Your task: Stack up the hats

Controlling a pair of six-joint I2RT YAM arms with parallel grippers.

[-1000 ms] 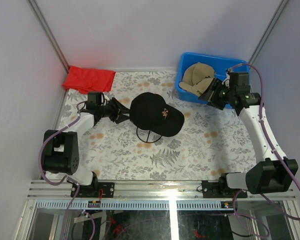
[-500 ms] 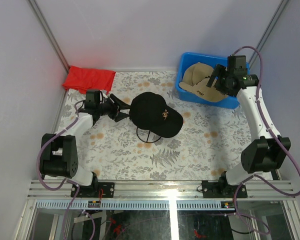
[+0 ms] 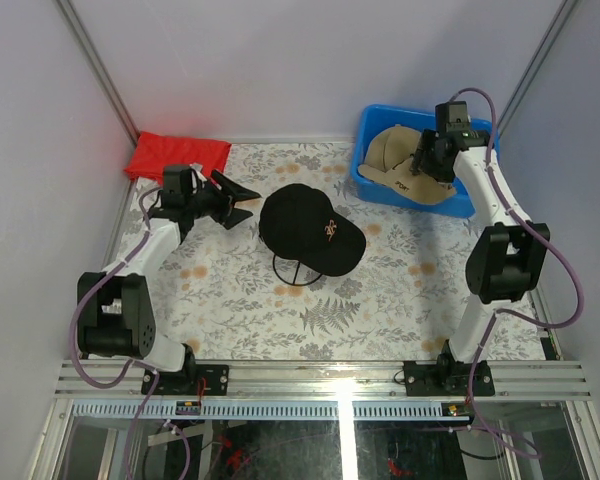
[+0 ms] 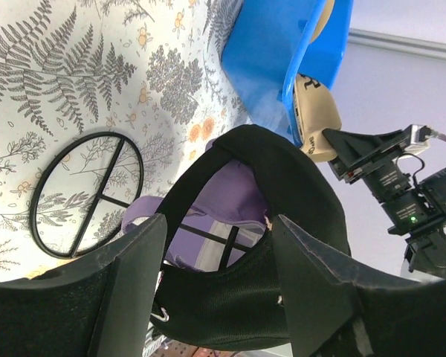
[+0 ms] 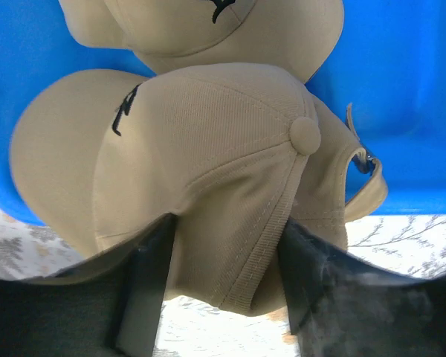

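Left claw (image 3: 242, 208) is released, jaws spread wide, nothing in them. It sits well above the desk (image 3: 380, 290) and points at the black cap (image 3: 300, 225). It's near the cap but apart from it; the top view shows a strip of desk between them.

Black cap is mid-desk, brim angled toward the near right. It's perched on a wire stand (image 3: 295, 272), whose ring foot shows below the brim.

Left wrist view looks up under the black cap. A purple cap (image 4: 223, 230) is nested inside it, with the stand's rods crossing in front. The claw's fingers (image 4: 134, 290) frame the hollow underside without touching it.

Right claw (image 3: 423, 165) is down at the blue bin (image 3: 410, 112) in the far right corner. It's also released, with one jaw on either side of the back of the nearer tan cap (image 5: 208, 149). The cap's crown button sits just above the gap.

In the right wrist view the finger edges overlap the fabric. I can't tell if they press on it, but the jaws aren't clenched.

A second tan cap (image 5: 230, 30) lies just beyond the first and touches it; both are in the bin.

A red cloth (image 3: 178, 158) lies flat at the far left corner, behind the left claw.
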